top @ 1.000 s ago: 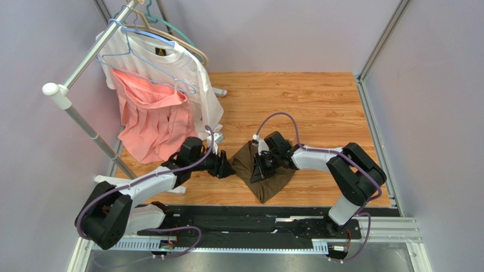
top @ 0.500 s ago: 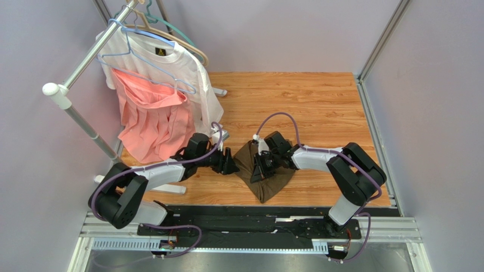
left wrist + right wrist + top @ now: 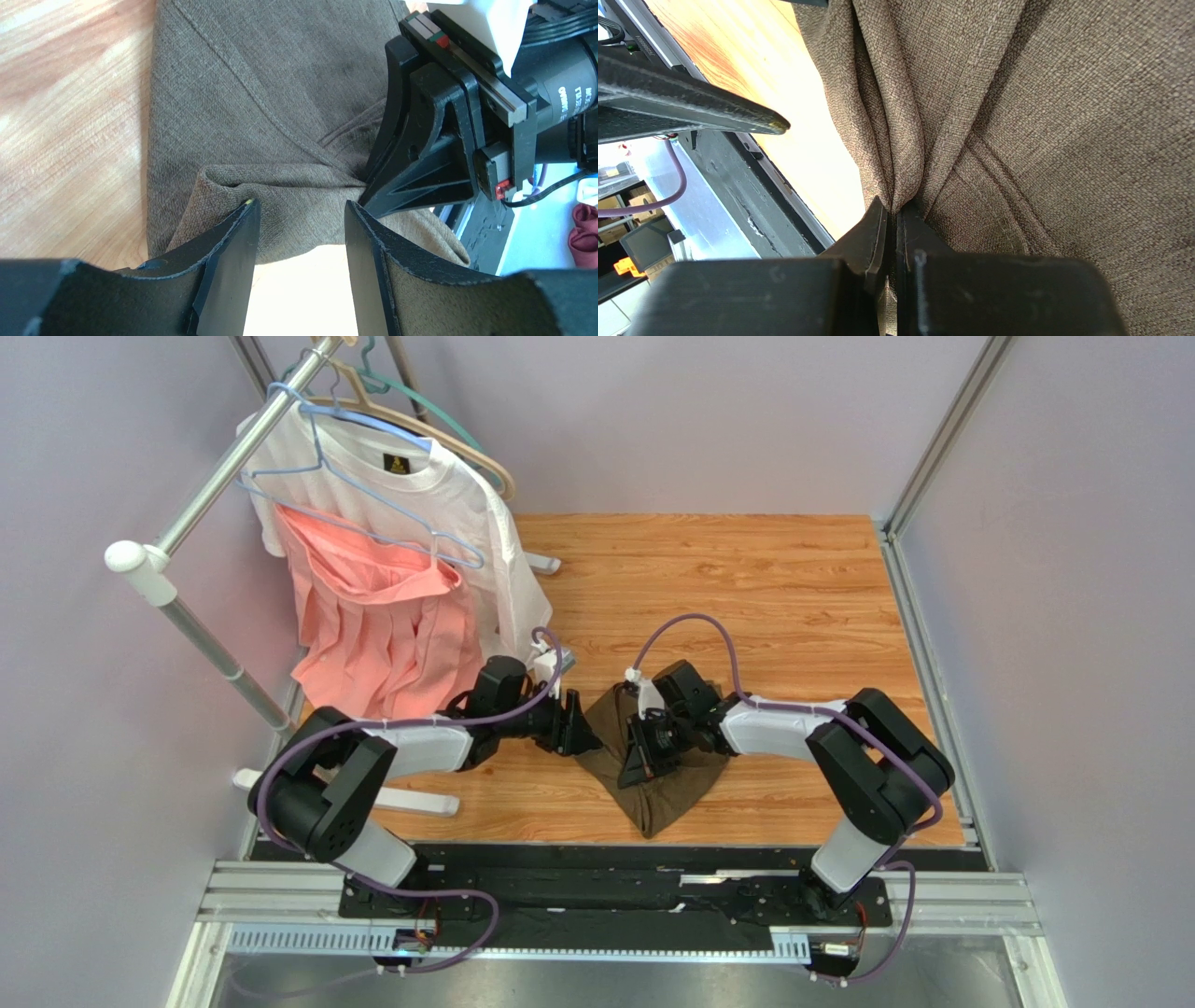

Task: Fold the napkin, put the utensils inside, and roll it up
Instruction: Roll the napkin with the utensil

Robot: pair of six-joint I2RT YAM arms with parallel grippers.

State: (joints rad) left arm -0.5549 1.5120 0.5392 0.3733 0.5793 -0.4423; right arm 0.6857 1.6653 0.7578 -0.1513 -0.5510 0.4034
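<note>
**Clerk:** Status of the cloth, starting at the near edge?

**Inspector:** The napkin [image 3: 657, 756] lies on the bench [image 3: 800, 602], close to its near edge and about midway along it. It is gathered into a rough diamond, with ridges and overlapping layers rather than a flat, squared fold.

**Clerk:** And the arms?

**Inspector:** The right pincer [image 3: 893, 210] is clamped on a raised pleat of the napkin, jaws together with cloth pinched between them. The left pincer [image 3: 298, 210] sits at the napkin's left corner with its fingers apart, framing a folded ridge but gripping nothing.

**Clerk:** The utensils?

**Inspector:** None visible in any view. Whether they lie under the cloth cannot be told.

**Clerk:** Anything farther back?

**Inspector:** At the far left corner a rack [image 3: 197, 637] carries a white T-shirt [image 3: 421, 504] and a pink garment [image 3: 372, 630]. Both hang close to the left arm.

**Clerk:** Your assessment of progress?

**Inspector:** Early. In my judgement the folding is under way but unfinished. Placing the utensils and rolling the napkin are both left to do.
</note>
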